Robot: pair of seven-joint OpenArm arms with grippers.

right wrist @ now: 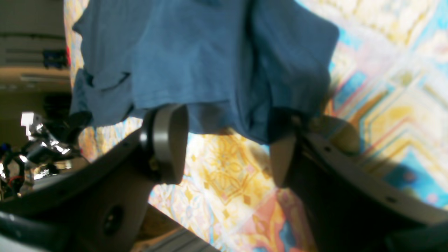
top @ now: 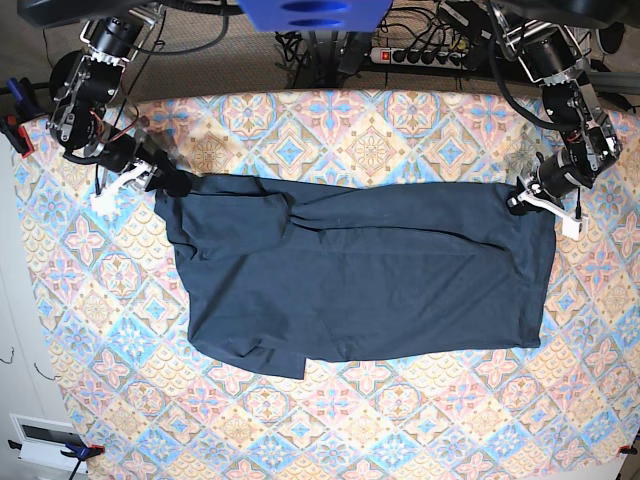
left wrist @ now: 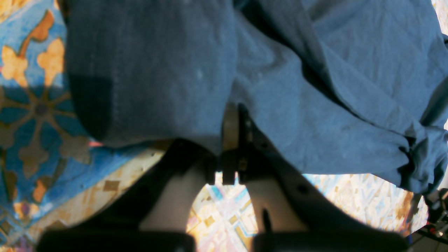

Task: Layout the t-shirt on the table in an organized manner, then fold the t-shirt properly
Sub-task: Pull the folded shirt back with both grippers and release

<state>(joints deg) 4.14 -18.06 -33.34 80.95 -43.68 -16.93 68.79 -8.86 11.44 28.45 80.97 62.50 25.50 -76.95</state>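
Note:
The dark blue t-shirt (top: 360,270) lies spread widthwise on the patterned table (top: 330,420), wrinkled along its far edge, with a flap folded up at the near left. At the shirt's far right corner, my left gripper (top: 522,196) is shut on the t-shirt. The left wrist view shows its jaws (left wrist: 232,140) pinched together on the cloth (left wrist: 280,87). My right gripper (top: 168,184) is at the far left corner. In the right wrist view it (right wrist: 227,131) stands open, with the shirt's edge (right wrist: 196,63) draped loosely across the wide-apart fingertips (right wrist: 168,140).
A blue object stands at the table's far edge. A red clamp (top: 22,135) grips the left edge of the table. A white device (top: 45,440) sits off the near left corner. Patterned cloth shows around the shirt on all sides.

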